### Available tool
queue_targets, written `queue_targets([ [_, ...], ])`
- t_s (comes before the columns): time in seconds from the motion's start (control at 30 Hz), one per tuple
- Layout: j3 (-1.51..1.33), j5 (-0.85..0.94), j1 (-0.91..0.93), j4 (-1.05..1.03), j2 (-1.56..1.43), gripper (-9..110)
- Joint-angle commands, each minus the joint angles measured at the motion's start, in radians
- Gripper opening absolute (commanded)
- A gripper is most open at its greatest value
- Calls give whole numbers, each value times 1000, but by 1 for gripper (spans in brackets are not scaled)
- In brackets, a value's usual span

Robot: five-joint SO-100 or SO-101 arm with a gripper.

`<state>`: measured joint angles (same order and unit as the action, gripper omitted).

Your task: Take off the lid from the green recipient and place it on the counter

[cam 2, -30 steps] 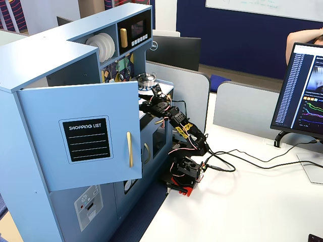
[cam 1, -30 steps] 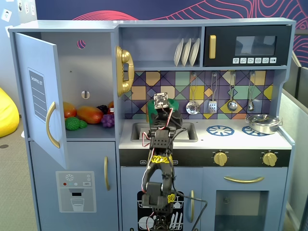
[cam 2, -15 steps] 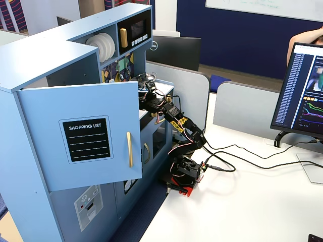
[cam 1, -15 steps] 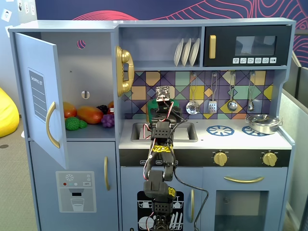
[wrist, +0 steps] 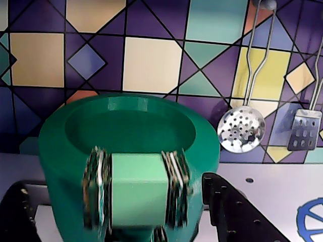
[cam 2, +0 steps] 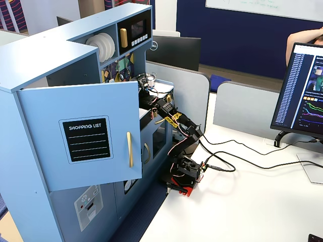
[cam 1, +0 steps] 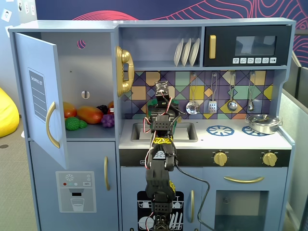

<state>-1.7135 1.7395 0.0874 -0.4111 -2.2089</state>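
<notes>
In the wrist view the green recipient [wrist: 126, 136] fills the centre, standing at the sink in front of the tiled wall. Its top shows as a sunken dark-green hollow, and I see no lid with a square knob on it. The lighter green strip [wrist: 139, 186] faces me, and the ribs beside it are blurred. My gripper [wrist: 116, 184] is open, with one black finger [wrist: 20, 206] at the recipient's left side and the other [wrist: 232, 206] at its right, both close to it. In a fixed view the arm hides most of the recipient [cam 1: 177, 107] behind the gripper [cam 1: 163, 108].
The sink [cam 1: 185, 131] lies under the arm. A blue burner ring [cam 1: 220, 130] and a silver pot [cam 1: 262, 123] are to the right. Utensils [wrist: 241, 129] hang on the wall. The fridge door [cam 1: 41, 96] stands open at the left. The arm's base [cam 2: 184, 171] is on the white table.
</notes>
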Motion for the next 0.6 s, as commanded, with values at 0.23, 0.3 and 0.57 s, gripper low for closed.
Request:
queue_targets([
  [0.23,129,-34,-6,34,84,33],
  [0.3,130,-31,-6,34,91,33],
  [0.57,141,-32,-34,31,100,17],
])
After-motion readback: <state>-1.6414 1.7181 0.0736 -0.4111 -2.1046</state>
